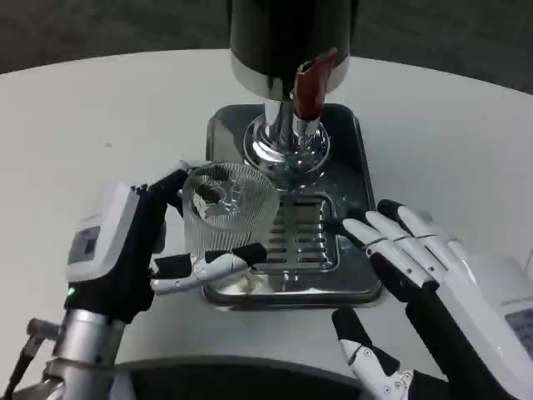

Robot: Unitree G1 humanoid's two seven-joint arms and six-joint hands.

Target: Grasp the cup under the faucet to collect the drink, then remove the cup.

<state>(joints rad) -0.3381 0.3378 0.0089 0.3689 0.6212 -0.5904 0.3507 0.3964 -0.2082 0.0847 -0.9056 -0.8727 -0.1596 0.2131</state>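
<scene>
A clear ribbed cup [227, 208] is held in the air over the left of the silver drip tray [350, 133], a little left of and nearer than the faucet. My left hand [137, 250] grips it, with fingers wrapped around its front and far side. The drink dispenser [291, 42] is black and chrome, with a red tap lever [311, 83] above its chrome spout base [287, 146]. My right hand [416, 267] hovers open at the tray's right front corner, fingers spread and pointing toward the grate [301, 233], holding nothing.
The round white table [100, 117] extends to both sides of the tray. Dark floor lies beyond its far edge. The dispenser body looms over the back of the tray.
</scene>
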